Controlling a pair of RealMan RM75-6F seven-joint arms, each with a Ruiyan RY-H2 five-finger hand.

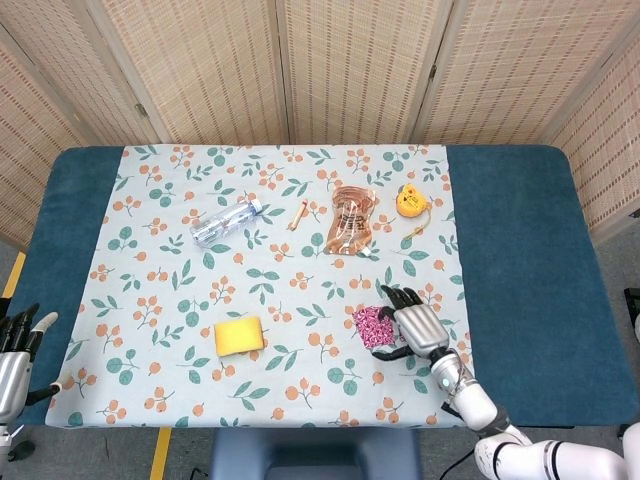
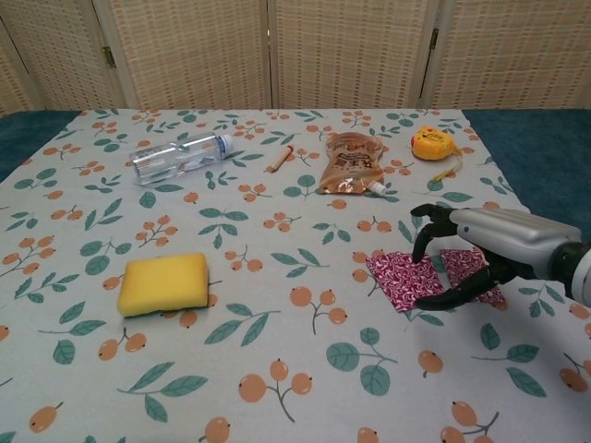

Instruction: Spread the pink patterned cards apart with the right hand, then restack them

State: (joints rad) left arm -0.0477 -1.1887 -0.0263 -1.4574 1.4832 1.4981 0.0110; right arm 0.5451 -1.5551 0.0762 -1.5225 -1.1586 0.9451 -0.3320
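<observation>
The pink patterned cards [image 2: 406,277] lie low on the right half of the floral tablecloth [image 1: 285,285], close to the near edge, and that is where our work sits.

Going from the largest thing down, we start with the blue table [image 1: 510,250], which carries the cloth across its middle and leaves bare blue strips at both sides. Our right hand [image 2: 462,254] arches over the cards, palm down, with its fingertips [image 2: 420,247] curled toward the cloth on the far side and the thumb low on the near side. The cards spill out from under it toward the left, with a second patch visible under the palm. We judge this posture suits sliding the cards sideways across the cloth. The hand is cupped over them, but we cannot tell whether it truly grips them or only presses on them.

Our left hand [image 1: 18,345] hangs off the near left corner of the table with its fingers apart and nothing in them.

The other things lie well apart from the cards. The clear plastic bottle [image 1: 225,220] lies on its side; we cannot tell what, if anything, it holds. The brown spouted pouch [image 1: 350,220] lies flat and looks filled, contents unseen. Then come the yellow sponge [image 1: 239,336], the yellow tape measure [image 1: 409,201] and the small wooden stick [image 1: 297,216].
</observation>
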